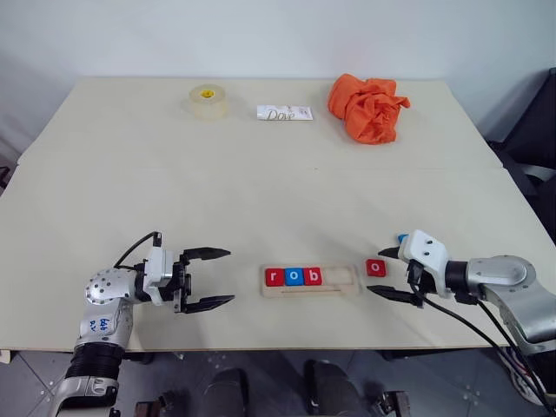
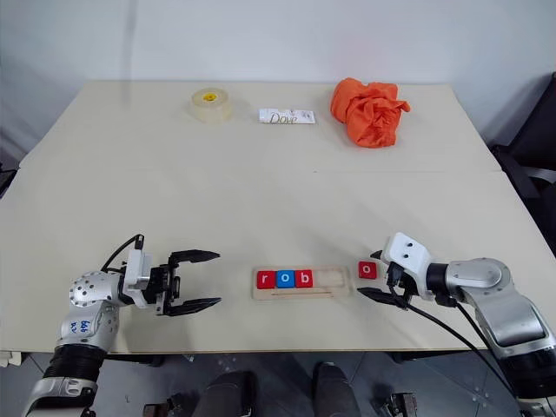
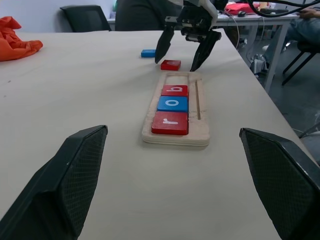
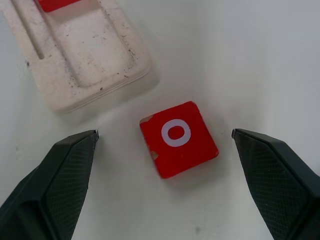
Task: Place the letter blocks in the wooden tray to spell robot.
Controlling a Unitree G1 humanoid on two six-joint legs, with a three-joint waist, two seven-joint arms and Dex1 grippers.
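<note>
The wooden tray [image 1: 346, 280] lies near the table's front edge. Three letter blocks sit in its left part: a red r [image 1: 274, 277], a blue o [image 1: 294, 276] and a red b [image 1: 313, 276]; its right part is bare. Just right of the tray a red o block [image 4: 177, 137] lies flat on the table. My right gripper [image 1: 382, 273] stands open, one finger on each side of that block and touching neither side. A blue block [image 3: 148, 53] lies just behind the right gripper, its letter hidden. My left gripper [image 1: 228, 276] is open and holds nothing, left of the tray and pointing at it.
A roll of clear tape [image 1: 208, 101], a white Dove bar [image 1: 284, 112] and a crumpled orange cloth [image 1: 367, 107] lie along the far side of the table. The tray sits close to the table's front edge [image 1: 287, 347].
</note>
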